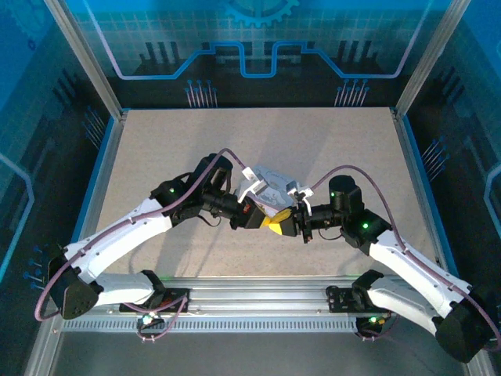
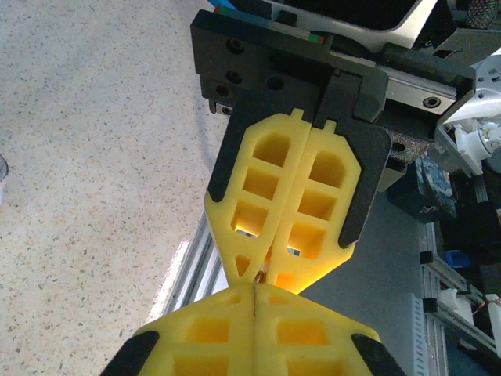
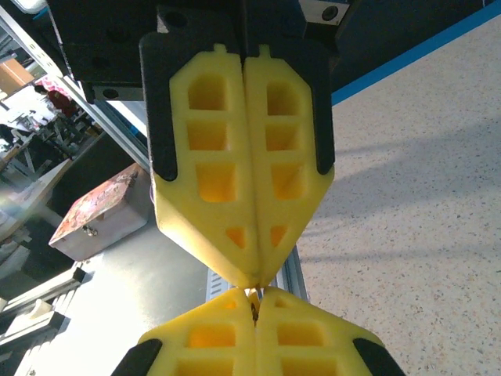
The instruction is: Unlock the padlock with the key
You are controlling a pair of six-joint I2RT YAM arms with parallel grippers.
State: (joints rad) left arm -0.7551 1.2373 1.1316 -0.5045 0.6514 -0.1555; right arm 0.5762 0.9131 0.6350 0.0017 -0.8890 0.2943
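Top external view: both arms reach in toward mid-table (image 1: 156,157) and meet nose to nose, left gripper (image 1: 272,222) against right gripper (image 1: 288,222), held up off the surface, not resting on it. Left wrist view: its own yellow fingers at the bottom edge, left gripper (image 2: 254,291) nearly closed with the pads almost flush and barely a gap; right gripper (image 2: 264,268) comes down from above, also nearly closed, tips nearly touching the left's. Right wrist view mirrors this: right gripper (image 3: 254,296) at the bottom, left gripper (image 3: 254,278) above, seams lined up. A tiny thin sliver (image 3: 253,307) sits right at the junction of the two tip pairs, and there is a faint orange-brown speck (image 2: 261,274) at the same spot from the other side. It is too small to say whether it is the key, the padlock shackle or both. Judging from the task, each pincer likely pinches one tiny part, and the tip-to-tip, in-line pose fits lining the key up with the keyhole. What each one actually grips I cannot tell. Both are nearly shut because the parts are so small. Risk: a slight misalignment or twist could pop a part loose onto the table.
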